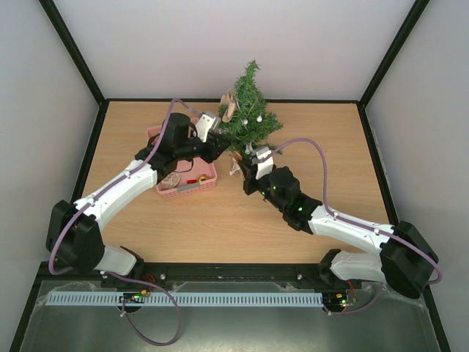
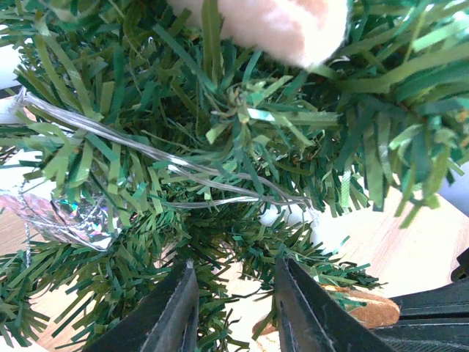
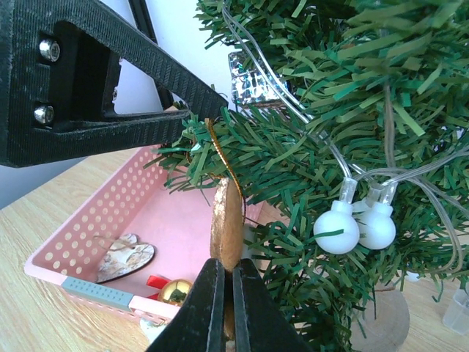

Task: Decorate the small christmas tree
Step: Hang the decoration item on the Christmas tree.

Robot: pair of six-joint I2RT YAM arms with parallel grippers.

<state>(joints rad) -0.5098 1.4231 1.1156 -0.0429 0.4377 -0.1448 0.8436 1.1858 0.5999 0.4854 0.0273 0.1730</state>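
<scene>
Right jaws pinch a flat golden ornament against the small christmas tree, far back on the desk beside the pink basket; left jaws gape among branches. Hanging step, I reckon; next its loop needs slipping over a twig.

No text, label, brand, number or sign can be read in any of the three views.
</scene>
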